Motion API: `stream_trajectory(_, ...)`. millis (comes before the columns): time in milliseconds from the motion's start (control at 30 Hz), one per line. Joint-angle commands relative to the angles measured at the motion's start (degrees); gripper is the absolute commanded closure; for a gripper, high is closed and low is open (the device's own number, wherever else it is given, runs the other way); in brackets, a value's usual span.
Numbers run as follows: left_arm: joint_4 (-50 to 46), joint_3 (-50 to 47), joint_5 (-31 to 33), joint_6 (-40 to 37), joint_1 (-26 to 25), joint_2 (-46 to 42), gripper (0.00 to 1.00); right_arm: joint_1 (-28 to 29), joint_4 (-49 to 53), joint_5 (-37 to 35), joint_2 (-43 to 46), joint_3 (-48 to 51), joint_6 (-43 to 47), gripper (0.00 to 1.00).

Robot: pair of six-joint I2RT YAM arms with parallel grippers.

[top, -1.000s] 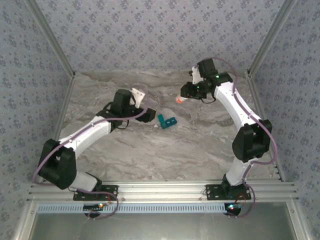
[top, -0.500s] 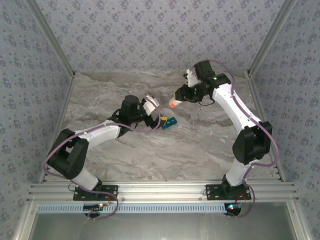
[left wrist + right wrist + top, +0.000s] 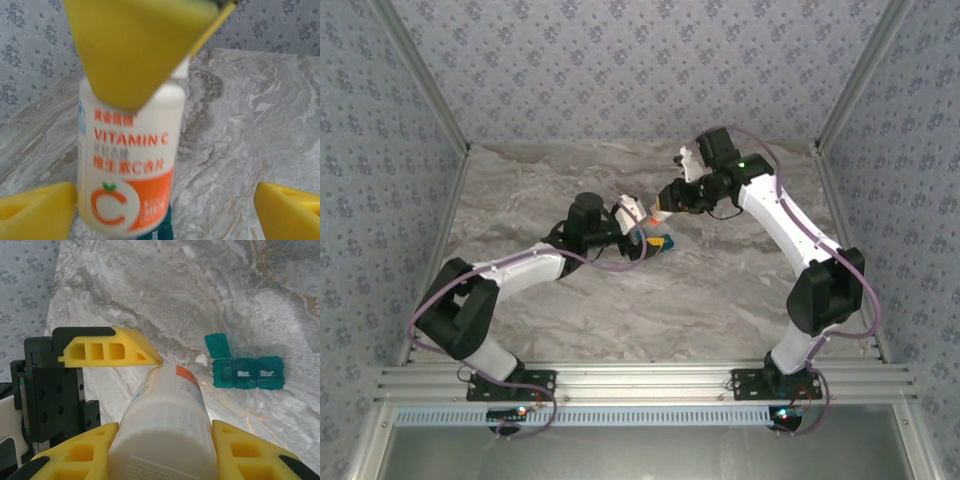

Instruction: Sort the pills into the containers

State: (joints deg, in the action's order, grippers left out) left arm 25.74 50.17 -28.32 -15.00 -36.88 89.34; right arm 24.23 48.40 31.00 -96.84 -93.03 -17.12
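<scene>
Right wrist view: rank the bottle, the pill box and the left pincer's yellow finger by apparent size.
1. bottle, though it is nearest the camera.
2. yellow finger and pill box: about alike, too close to rank.

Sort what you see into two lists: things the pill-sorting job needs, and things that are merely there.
Needed: teal pill box; Vitamin C bottle; right gripper, holding the bottle; left gripper, open near it.
Merely there: marble table; patterned walls; aluminium rail.
</scene>
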Motion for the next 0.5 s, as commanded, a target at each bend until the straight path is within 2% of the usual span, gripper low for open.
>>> stream_trajectory(0, 2.85, 0.49, -1.42, 1.46, -0.55, -1.25, 0.11, 0.33, -2.35, 4.41, 2.21, 2.35, -1.87, 0.72)
stream_trajectory(467, 3.2, 1.33, -2.36, 3.66, -0.41, 0.68, 0.19, -1.15, -6.75, 7.87, 4.22, 7.03, -4.76, 0.72)
